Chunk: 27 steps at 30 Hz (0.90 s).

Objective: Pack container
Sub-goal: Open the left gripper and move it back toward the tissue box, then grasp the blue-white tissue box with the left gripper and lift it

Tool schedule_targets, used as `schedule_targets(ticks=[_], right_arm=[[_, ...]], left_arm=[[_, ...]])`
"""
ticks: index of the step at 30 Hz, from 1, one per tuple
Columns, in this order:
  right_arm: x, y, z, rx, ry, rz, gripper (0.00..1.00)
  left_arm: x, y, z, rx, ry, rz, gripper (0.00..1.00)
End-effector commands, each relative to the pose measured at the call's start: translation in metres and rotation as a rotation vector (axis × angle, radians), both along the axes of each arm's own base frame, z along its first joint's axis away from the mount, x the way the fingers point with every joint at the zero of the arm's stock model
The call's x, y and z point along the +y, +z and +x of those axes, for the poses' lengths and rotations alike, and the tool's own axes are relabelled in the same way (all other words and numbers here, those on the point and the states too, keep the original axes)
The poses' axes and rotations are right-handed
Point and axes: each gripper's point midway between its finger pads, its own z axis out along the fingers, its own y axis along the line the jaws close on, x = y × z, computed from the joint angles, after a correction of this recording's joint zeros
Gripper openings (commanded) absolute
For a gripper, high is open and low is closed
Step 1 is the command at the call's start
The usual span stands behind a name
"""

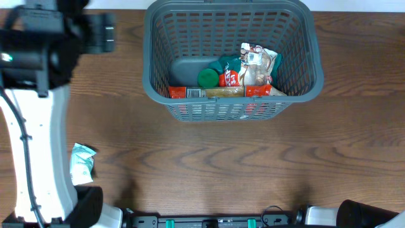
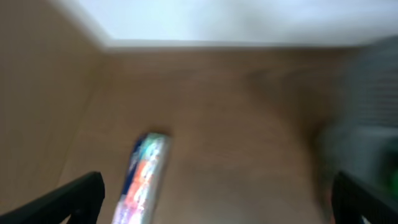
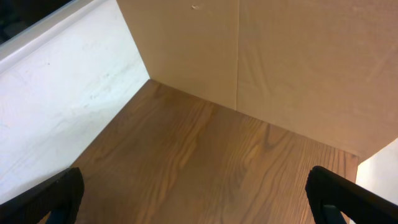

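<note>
The container (image 1: 158, 38), a dark grey lattice basket, stands at the table's far middle. Inside it lie a white and brown bag (image 1: 256, 63), a green-lidded item (image 1: 207, 77) and red packets (image 1: 178, 92) along its near wall. My left gripper (image 2: 217, 202) is open and holds nothing; its view is blurred by motion. A silvery packet with blue and orange print (image 2: 144, 177) lies on the table just inside its left finger. The basket (image 2: 373, 93) is a dark blur at the right. My right gripper (image 3: 199, 205) is open over bare wood.
A white and teal packet (image 1: 82, 163) lies on the table at the near left, beside the white left arm (image 1: 31, 145). The left arm's black head (image 1: 57, 35) hangs at the far left, left of the basket. Walls (image 3: 280, 56) close the corner ahead of the right gripper.
</note>
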Motion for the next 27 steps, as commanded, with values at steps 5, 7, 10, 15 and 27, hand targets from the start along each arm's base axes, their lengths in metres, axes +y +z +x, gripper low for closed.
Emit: schedule_targets(ticks=[5,7,10,15,27], right_arm=[[-0.004,-0.001,-0.002,-0.002,-0.024,0.001,0.99],[-0.004,-0.001,-0.002,-0.002,-0.024,0.001,0.99],[-0.004,0.0,-0.002,-0.003,-0.024,0.001,0.99],[-0.004,0.0,-0.002,-0.003,-0.024,0.001,0.99],[-0.004,0.0,-0.002,-0.003,-0.024,0.001,0.99]], left_arm=[[0.124,-0.043,-0.027,0.119,0.432,-0.051,1.0],[0.146,-0.054,-0.032,0.152,0.481,-0.07,0.94],[0.175,-0.077,-0.038,0.212,0.541,-0.103,0.92],[0.202,-0.127,-0.038,0.338,0.559,-0.181,0.92],[0.196,-0.266,0.004,0.619,0.192,-0.331,0.93]])
